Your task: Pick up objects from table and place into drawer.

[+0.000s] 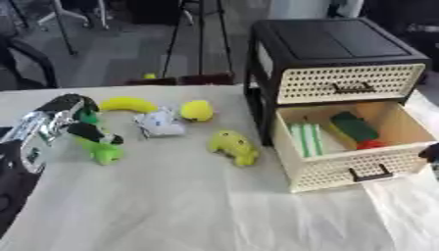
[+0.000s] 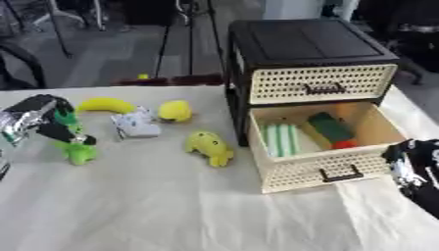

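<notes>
While the drawer [image 1: 343,169] stands open, left hand [image 1: 64,120] fingers curl around a green toy [image 1: 103,152]; right hand [image 2: 416,166] fingers: cannot tell.

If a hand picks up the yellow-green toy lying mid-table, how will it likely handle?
The yellow-green toy looks rounded and plush-like, so it probably squashes under the fingers rather than slipping. It seems light for its bulk. Its lumpy shape lying flat on the table suggests it would slide or flop, not roll, if pushed.

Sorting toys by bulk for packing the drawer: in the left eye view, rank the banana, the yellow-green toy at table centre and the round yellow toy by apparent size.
1. Yellow-green toy, largest.
2. Banana.
3. Round yellow toy.
The banana and round toy look close; the order is unsure.
</notes>
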Action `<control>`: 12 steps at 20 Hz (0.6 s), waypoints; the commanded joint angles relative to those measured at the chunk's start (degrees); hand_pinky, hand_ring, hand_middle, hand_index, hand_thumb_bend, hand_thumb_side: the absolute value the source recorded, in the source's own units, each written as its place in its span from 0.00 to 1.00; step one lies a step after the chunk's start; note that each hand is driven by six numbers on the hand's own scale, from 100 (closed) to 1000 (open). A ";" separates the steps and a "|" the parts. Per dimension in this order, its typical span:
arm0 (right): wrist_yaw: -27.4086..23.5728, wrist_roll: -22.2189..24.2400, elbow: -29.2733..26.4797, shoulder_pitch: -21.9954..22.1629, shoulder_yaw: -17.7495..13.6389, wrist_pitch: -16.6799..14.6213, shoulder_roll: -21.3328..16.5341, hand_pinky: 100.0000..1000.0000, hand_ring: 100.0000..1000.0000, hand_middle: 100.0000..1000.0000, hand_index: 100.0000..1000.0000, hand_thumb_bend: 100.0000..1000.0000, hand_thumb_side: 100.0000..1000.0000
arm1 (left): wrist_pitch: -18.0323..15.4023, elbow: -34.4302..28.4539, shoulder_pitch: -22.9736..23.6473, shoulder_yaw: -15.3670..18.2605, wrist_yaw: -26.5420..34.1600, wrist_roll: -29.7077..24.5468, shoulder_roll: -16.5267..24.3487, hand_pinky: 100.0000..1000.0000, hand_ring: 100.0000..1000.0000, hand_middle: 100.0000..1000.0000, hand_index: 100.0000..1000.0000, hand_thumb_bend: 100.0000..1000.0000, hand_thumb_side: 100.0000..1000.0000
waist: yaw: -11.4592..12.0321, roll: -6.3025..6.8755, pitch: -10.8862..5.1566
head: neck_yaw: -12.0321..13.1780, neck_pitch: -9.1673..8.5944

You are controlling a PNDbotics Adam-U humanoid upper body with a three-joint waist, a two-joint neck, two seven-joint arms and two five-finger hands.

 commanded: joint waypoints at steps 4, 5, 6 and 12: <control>-0.65 0.14 -1.24 -0.68 -0.37 -0.11 -0.83 0.00 0.00 0.00 0.52 0.00 0.79 | -1.10 1.72 -1.16 2.49 -6.17 1.82 0.05 0.53 0.54 0.63 0.77 0.86 0.43 | 0.24 -0.20 -0.71 | -0.25 -0.02; -0.64 0.17 -1.23 -0.68 -0.35 -0.12 -0.81 0.00 0.00 0.00 0.52 0.00 0.79 | -1.27 1.82 -1.18 2.82 -7.15 2.04 -0.20 0.53 0.54 0.63 0.77 0.86 0.43 | 0.27 -0.25 -0.70 | -0.24 -0.02; -0.62 0.19 -1.21 -0.66 -0.34 -0.12 -0.78 0.00 0.00 0.00 0.52 0.00 0.79 | -1.51 1.95 -1.19 3.19 -8.13 2.09 -0.49 0.53 0.54 0.63 0.77 0.86 0.43 | 0.28 -0.29 -0.70 | -0.21 0.01; -0.52 0.12 -1.21 -0.54 -0.32 -0.04 -0.65 0.00 0.00 0.00 0.52 0.00 0.79 | -3.35 4.03 -0.86 5.15 -11.31 -0.57 -2.01 0.42 0.50 0.57 0.74 0.81 0.42 | 0.26 -0.41 -0.66 | -0.30 -0.01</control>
